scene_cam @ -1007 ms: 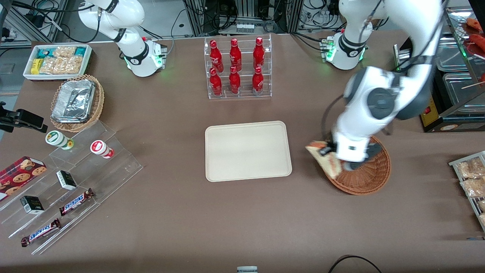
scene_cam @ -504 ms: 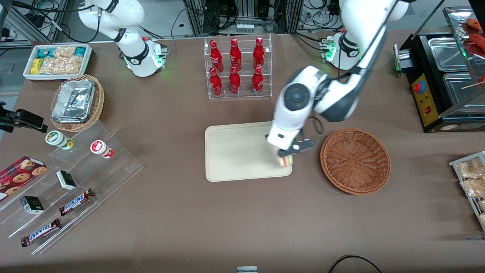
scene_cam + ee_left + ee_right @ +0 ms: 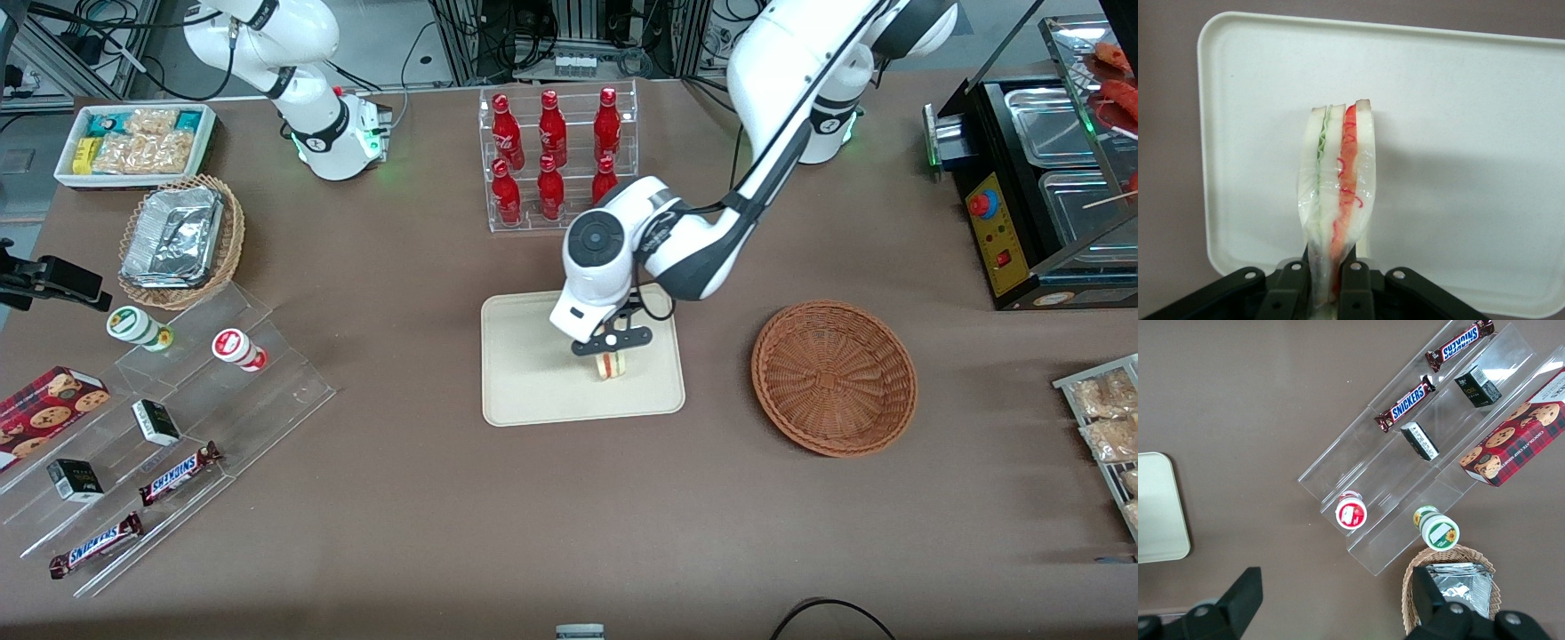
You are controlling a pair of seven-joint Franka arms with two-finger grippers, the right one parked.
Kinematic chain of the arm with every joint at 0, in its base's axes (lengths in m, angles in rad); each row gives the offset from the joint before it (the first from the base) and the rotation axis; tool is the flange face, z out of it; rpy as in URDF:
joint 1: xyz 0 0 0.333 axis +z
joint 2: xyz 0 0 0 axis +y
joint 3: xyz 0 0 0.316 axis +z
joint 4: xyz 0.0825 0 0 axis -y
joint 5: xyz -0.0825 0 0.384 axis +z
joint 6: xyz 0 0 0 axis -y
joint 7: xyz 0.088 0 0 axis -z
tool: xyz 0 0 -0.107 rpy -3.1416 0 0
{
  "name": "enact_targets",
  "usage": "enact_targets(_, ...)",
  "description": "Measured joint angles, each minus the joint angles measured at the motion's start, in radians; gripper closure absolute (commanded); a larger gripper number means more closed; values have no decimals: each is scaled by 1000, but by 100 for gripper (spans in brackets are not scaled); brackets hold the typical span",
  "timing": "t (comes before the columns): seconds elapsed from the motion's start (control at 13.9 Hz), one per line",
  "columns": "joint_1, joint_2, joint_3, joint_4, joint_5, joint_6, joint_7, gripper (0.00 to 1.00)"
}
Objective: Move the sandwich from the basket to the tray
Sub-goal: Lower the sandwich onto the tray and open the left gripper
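Note:
My left gripper [image 3: 610,347] is shut on the sandwich [image 3: 610,364], a white bread wedge with red and green filling, and holds it over the cream tray [image 3: 533,373]. In the left wrist view the sandwich [image 3: 1338,187] stands on edge between the black fingers [image 3: 1355,283] with the tray [image 3: 1458,133] beneath it. I cannot tell whether the sandwich touches the tray. The reddish-brown wicker basket [image 3: 834,377] sits empty beside the tray, toward the working arm's end of the table.
A clear rack of red bottles [image 3: 556,160] stands farther from the front camera than the tray. A tan basket with foil trays [image 3: 180,240], a white bin of snacks [image 3: 138,142] and clear steps with candy bars [image 3: 169,418] lie toward the parked arm's end.
My gripper has carried the sandwich out of the basket and sideways over the tray, from above the basket to near the tray's middle. The basket is left empty.

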Motion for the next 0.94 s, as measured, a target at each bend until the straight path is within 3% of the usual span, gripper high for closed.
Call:
enact_targets(0.29,-31,45,0,23,53,63,-15,100)
enact_targets(0.65,-73,69,0,23,61,97,-17,99)
enact_targets(0.72,-76,70,0,23,61,97,-17,70)
enact_targets(0.79,-76,70,1,23,61,97,-17,28)
enact_targets(0.94,-76,71,7,23,61,97,-17,0)
